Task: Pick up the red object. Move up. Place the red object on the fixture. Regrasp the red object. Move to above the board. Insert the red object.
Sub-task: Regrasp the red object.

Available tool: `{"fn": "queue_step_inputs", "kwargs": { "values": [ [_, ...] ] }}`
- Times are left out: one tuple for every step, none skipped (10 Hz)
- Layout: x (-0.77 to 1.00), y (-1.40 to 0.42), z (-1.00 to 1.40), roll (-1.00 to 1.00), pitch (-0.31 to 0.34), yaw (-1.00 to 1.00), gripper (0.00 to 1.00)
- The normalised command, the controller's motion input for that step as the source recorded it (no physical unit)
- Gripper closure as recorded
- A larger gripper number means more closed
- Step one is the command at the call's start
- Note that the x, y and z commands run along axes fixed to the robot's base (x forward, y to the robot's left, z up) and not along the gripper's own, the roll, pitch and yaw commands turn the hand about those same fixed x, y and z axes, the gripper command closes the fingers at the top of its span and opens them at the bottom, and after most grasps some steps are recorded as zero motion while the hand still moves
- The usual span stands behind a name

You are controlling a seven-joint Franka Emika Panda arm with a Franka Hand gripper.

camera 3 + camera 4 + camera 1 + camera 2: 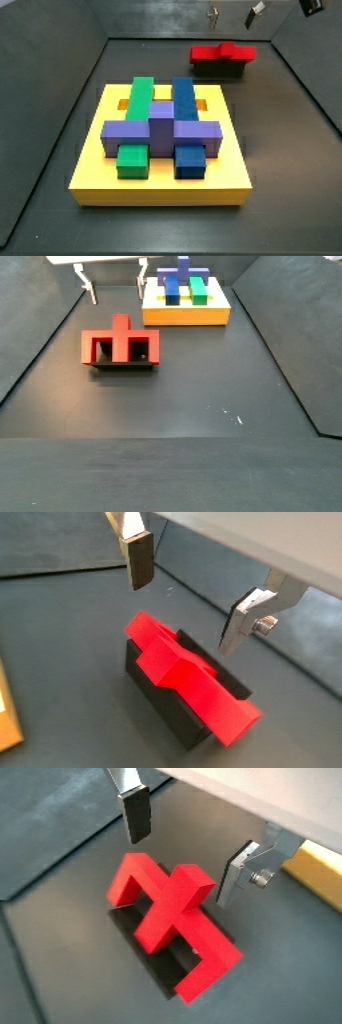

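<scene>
The red object rests on the black fixture, seen in both wrist views and both side views. Its stem sticks up. My gripper is open and empty. It hovers above and beside the red object, not touching it, and shows in the other views. The yellow board bears green, blue and purple blocks; it also shows in a side view.
Dark walls enclose the grey floor on all sides. An edge of the yellow board shows in both wrist views. The fixture stands near a back corner, apart from the board.
</scene>
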Motion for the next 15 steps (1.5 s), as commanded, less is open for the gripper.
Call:
{"fn": "queue_step_inputs", "kwargs": {
  "values": [
    [0.34,-0.06,-0.21,1.00,0.000,-0.27,0.00],
    [0.35,0.00,-0.27,0.92,0.009,-0.34,0.00],
    [0.27,0.00,-0.41,0.72,0.020,-0.38,0.00],
    [-0.01,0.00,-0.33,0.59,0.023,-0.23,0.00],
    [-0.11,-0.11,-0.19,0.42,0.000,-0.12,0.00],
    [-0.06,-0.12,-0.10,0.38,0.000,-0.05,0.00],
    [0.03,0.00,0.00,0.00,0.023,0.00,0.00],
    [0.00,0.00,-0.13,0.17,0.074,-0.01,0.00],
    [0.00,-0.21,-0.27,0.87,0.109,0.00,0.00],
    [0.05,-0.29,-0.20,1.00,0.166,0.08,0.00],
    [0.18,-0.23,-0.13,0.99,0.283,0.17,0.00],
    [0.00,-0.07,-0.21,0.72,0.149,0.31,0.00],
    [0.12,-0.05,-0.12,0.57,0.211,0.21,0.00],
    [0.23,0.00,-0.19,0.51,0.211,0.07,0.00],
    [0.13,0.00,-0.25,0.28,0.151,0.00,0.00]
  ]
}}
